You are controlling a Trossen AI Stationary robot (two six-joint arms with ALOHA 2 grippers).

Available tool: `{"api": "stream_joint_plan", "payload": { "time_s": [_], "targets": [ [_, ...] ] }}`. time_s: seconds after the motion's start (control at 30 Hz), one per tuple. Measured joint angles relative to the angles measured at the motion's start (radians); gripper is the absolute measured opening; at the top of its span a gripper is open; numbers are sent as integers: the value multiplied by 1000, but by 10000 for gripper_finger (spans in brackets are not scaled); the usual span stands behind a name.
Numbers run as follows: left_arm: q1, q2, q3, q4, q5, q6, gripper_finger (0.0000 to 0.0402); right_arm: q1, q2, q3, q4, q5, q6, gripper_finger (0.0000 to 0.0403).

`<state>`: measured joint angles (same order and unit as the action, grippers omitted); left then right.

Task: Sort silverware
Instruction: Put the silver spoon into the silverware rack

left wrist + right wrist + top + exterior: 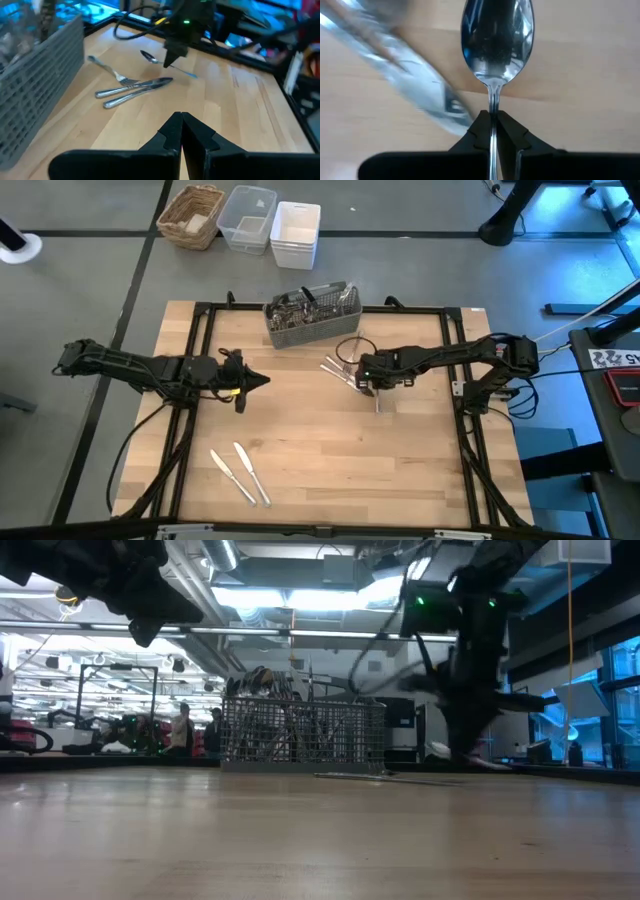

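My right gripper hangs right of the table's middle, shut on a shiny spoon; the left wrist view shows that spoon above the wood. Beside it on the table lie loose silverware pieces, a fork and two other pieces, also in the high view. Two table knives rest flat near the front left. The grey mesh caddy with more silverware stands at the far middle. My left gripper hovers left of centre, shut and empty. My right gripper pinches the spoon's neck, just behind the bowl, between its two fingers. The fingers come from above, pointing steeply down, across the spoon. The spoon is lifted clear of the table, roughly level, with its handle sticking out on the other side.
A wicker basket and two plastic containers stand on the floor beyond the far edge. Black frame rails run along the table's left, right and far sides. Bare wood lies in the near middle. People stand in the room behind.
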<state>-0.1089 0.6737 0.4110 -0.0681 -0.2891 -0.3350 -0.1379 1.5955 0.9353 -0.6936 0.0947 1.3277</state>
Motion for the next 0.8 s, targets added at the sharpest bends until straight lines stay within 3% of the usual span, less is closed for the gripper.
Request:
{"api": "stream_joint_plan", "payload": {
  "time_s": [0.23,0.4,0.67,0.8],
  "targets": [
    [1,46,0,0,-164,-225,1,1,-2,162,25,69,-165,11],
    [16,92,0,1,-198,-257,2,1,-2,261,168,142,-316,12],
    [77,105,0,9,-200,-250,2,0,12,291,625,366,-647,10],
    [91,105,0,11,-200,-218,2,-7,75,290,893,413,-842,12]
  ]
}}
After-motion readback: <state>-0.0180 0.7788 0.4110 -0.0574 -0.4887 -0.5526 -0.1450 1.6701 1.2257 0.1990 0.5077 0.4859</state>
